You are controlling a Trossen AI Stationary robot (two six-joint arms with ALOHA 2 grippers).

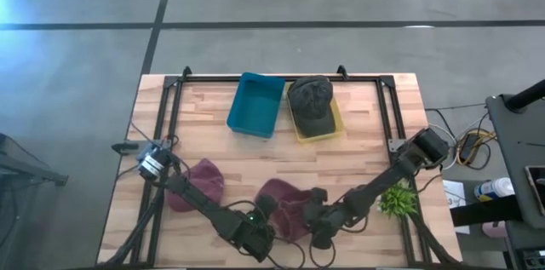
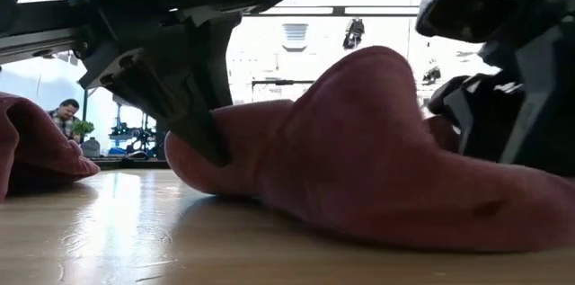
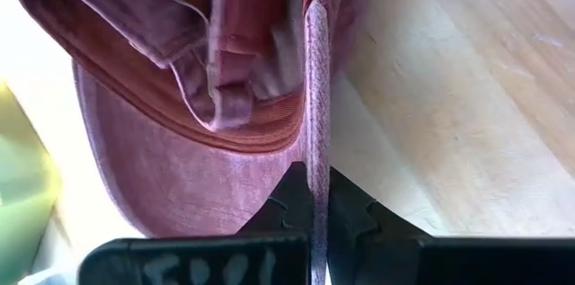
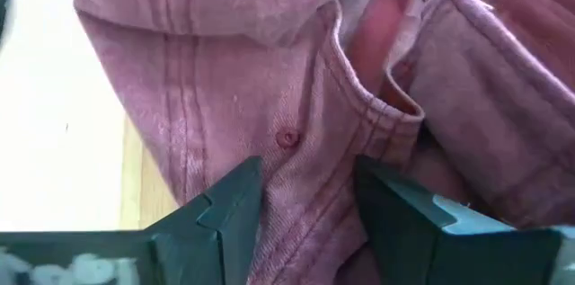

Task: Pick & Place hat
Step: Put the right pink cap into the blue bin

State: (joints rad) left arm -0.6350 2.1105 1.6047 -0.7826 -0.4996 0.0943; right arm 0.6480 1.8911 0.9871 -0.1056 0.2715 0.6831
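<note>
A maroon hat (image 1: 288, 206) lies near the table's front edge, between my two grippers. My left gripper (image 1: 267, 210) is shut on the hat's left end. My right gripper (image 4: 305, 197) stands open at the hat's right side. Its two fingers slant down over the crown, one on each side of a strip of cloth near a small eyelet (image 4: 287, 138). In the low view the hat (image 2: 377, 150) rests on the tabletop with its left end a little raised. My left gripper pinches a thin edge of the hat (image 3: 315, 146) between its two fingers, at the hat's left end (image 2: 184, 155). The fingers slant down from the near left. That end sits slightly off the wood; the remainder of the hat lies on the table. I cannot tell whether my right gripper touches the crown.
A second maroon hat (image 1: 203, 183) lies at the left front. At the back stand a blue bin (image 1: 255, 104) and a yellow bin (image 1: 334, 127) holding a dark hat (image 1: 311, 98). A small green plant (image 1: 398, 199) sits near the right edge. Black rails (image 1: 170, 117) frame the table.
</note>
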